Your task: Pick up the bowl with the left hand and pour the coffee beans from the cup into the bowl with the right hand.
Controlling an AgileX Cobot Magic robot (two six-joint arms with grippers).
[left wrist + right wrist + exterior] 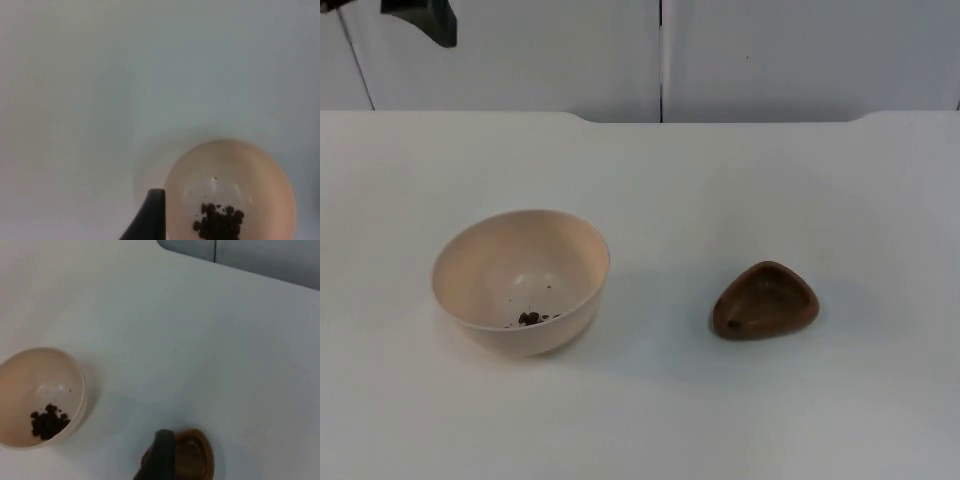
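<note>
A cream bowl point(520, 280) stands on the white table point(660, 180), left of centre, with a small heap of dark coffee beans point(530, 318) at its bottom. The bowl point(230, 190) and its beans point(219, 222) are seen from above in the left wrist view, with my left gripper point(147, 217) raised above the table and clear of the rim. A brown, rounded wooden cup point(765, 300) stands upright to the right, its inside nearly bare. My right gripper point(159, 455) hangs above the cup point(192, 455), apart from it, and the bowl point(40, 395) lies further off.
A grey partition wall point(660, 55) closes off the table's far edge. A dark part of the left arm point(420, 20) hangs at the upper left corner in the top view. Bare table separates bowl and cup.
</note>
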